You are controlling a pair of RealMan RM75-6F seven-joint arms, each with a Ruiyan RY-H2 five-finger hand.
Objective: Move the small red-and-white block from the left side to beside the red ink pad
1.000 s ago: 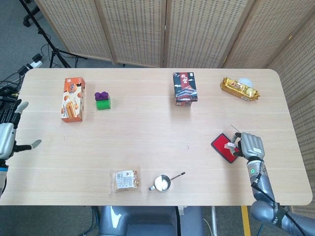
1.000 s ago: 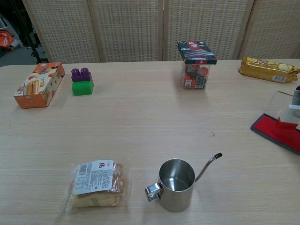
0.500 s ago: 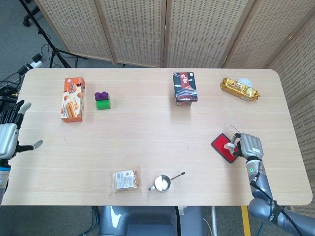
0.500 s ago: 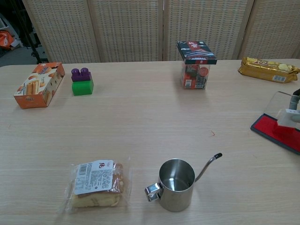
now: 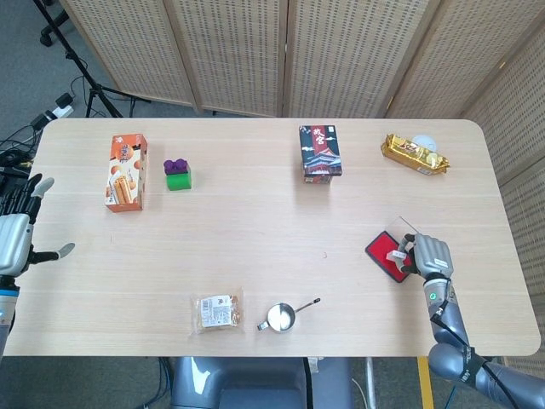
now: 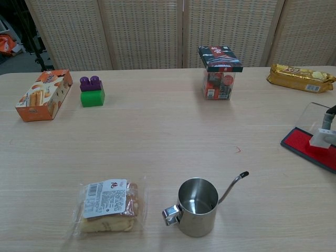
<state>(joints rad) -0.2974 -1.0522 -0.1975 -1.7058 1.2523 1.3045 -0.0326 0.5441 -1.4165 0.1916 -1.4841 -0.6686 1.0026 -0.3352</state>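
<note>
Head view showed the right hand (image 5: 430, 254) apparently pinching the block (image 5: 396, 255) over the pad (image 5: 385, 252), at four o'clock on the worktop (image 5: 255, 221); next, set it beside.

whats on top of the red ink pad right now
A small red-and-white block sits over the red ink pad, pinched by the right hand. The fingers cover the pad's right part, so anything else lying there cannot be seen.

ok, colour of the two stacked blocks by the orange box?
Purple block on a green block; clearest in the chest view.
</note>
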